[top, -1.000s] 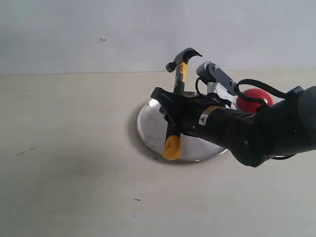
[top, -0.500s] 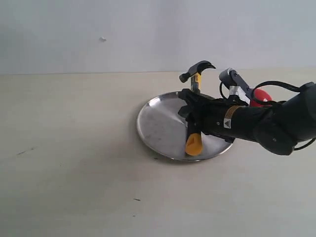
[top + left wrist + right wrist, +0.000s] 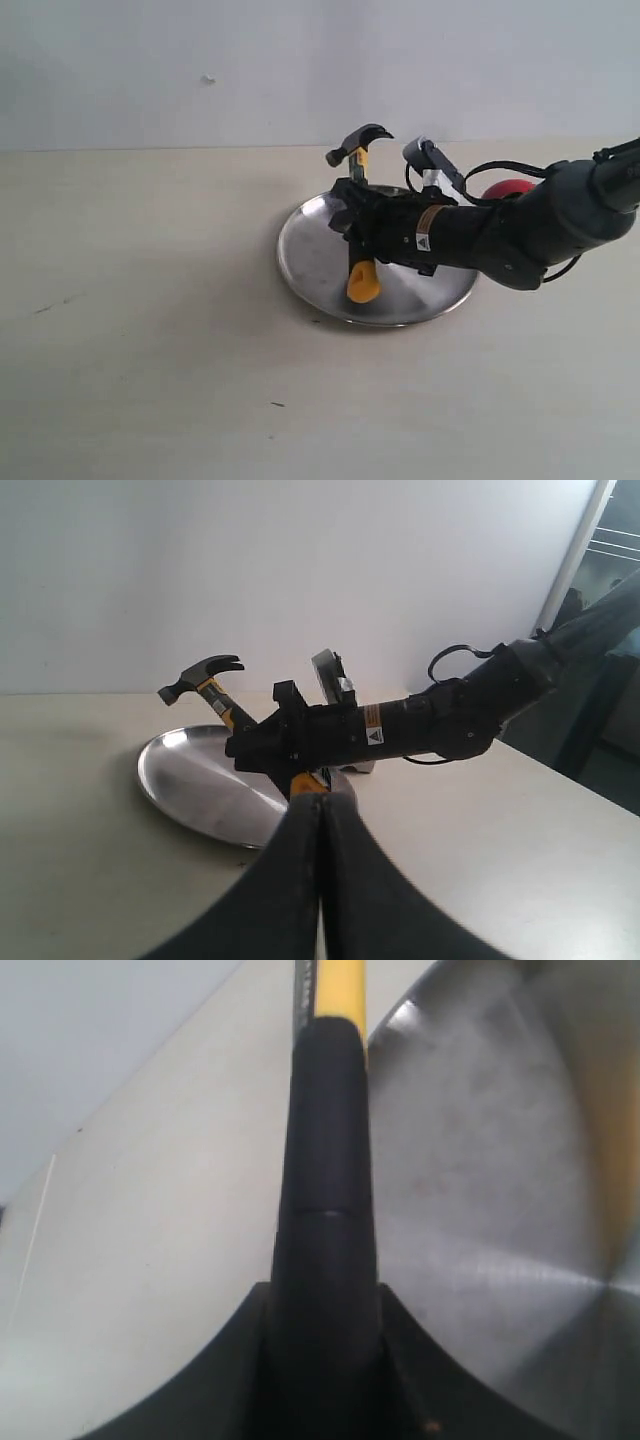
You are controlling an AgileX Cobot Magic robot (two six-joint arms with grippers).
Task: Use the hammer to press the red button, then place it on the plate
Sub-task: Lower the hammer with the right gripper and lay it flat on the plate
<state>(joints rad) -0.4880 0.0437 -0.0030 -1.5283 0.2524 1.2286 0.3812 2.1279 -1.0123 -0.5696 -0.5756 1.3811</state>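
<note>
Plate (image 3: 310,255) — brushed metal; red button (image 3: 507,187) glossy

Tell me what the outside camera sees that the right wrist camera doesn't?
Only the exterior view shows the red button behind the arm, the dark head of the hammer, and the whole round rim of the plate. Only the right wrist view shows the fine brush marks on the plate up close. Both show the hammer's yellow handle, the shiny plate beneath it and the pale table.

Open table (image 3: 150,350) lies left of the plate (image 3: 305,250) — hammer (image 3: 358,150), right gripper (image 3: 355,222) overhang it.
</note>
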